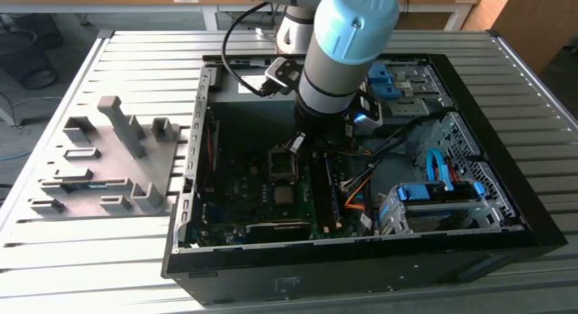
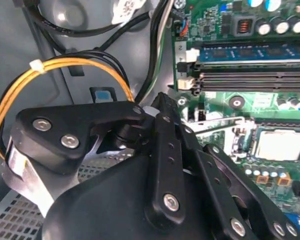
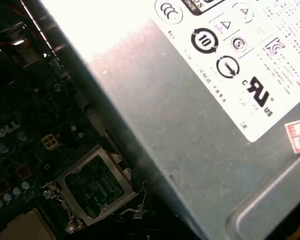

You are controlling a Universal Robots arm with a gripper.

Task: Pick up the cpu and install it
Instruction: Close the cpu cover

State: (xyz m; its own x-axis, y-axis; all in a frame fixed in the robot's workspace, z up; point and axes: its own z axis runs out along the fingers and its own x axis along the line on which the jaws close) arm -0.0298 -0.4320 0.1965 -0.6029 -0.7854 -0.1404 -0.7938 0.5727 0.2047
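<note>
The cpu (image 1: 284,194) is a small silvery square lying flat on the green motherboard (image 1: 243,206) inside the open computer case (image 1: 361,260). In the second wrist view the cpu (image 2: 281,145) sits inside its socket frame. A metal socket plate (image 3: 92,182) stands hinged open beside a pale corner of the cpu (image 3: 25,227). My gripper (image 1: 301,143) hangs low inside the case, just beyond the open plate (image 1: 281,162) and apart from the chip. Its black linkage (image 2: 162,150) fills the near part of the second wrist view, with the cpu off to one side.
A grey power-supply box with a white label (image 3: 190,125) lies close to the wrist. Orange and black cables (image 2: 65,67) loop near the gripper. Memory slots (image 2: 255,52) run along the board. Blue drive cages (image 1: 434,192) stand at the exterior view's right, a grey fixture tray (image 1: 108,165) at its left.
</note>
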